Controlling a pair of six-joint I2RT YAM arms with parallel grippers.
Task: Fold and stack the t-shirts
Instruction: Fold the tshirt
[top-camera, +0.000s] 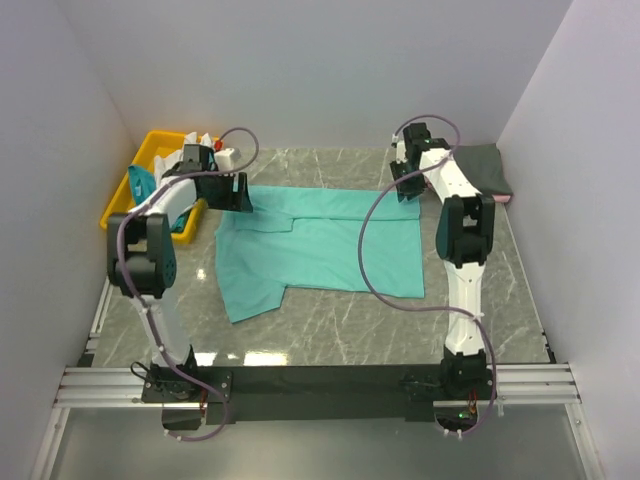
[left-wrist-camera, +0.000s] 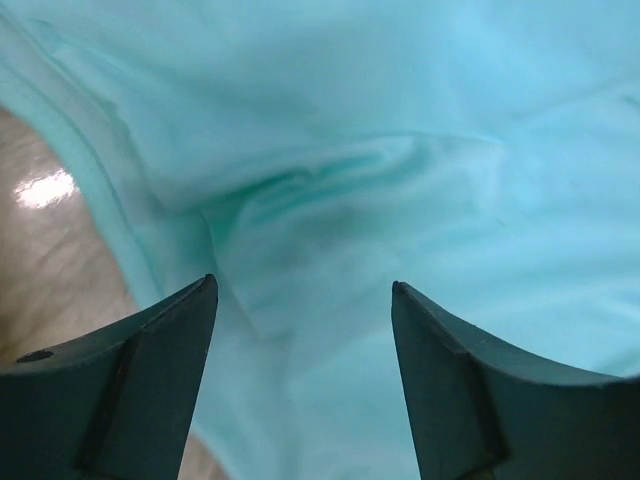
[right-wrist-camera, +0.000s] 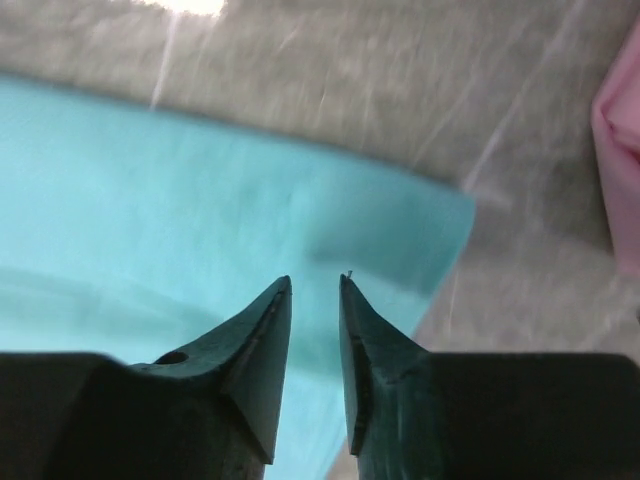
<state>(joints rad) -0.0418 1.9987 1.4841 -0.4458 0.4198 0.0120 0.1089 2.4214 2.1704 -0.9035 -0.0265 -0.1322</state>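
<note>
A sea-green t-shirt (top-camera: 320, 245) lies spread on the marble table, one sleeve pointing toward the near left. My left gripper (top-camera: 240, 195) hovers over its far left corner, jaws wide open above rumpled green cloth (left-wrist-camera: 330, 190), nothing between them (left-wrist-camera: 303, 285). My right gripper (top-camera: 405, 192) is over the far right corner (right-wrist-camera: 400, 220); its jaws stand a narrow gap apart (right-wrist-camera: 315, 280) and hold no cloth. A folded dark grey t-shirt (top-camera: 485, 168) rests at the back right on a pink t-shirt (top-camera: 506, 200), whose edge also shows in the right wrist view (right-wrist-camera: 620, 150).
A yellow bin (top-camera: 150, 150) stands at the back left holding teal cloth (top-camera: 140, 182) and white items (top-camera: 222, 152). White walls close in the table on three sides. Bare marble (top-camera: 340, 325) stretches between the green shirt and the arm bases.
</note>
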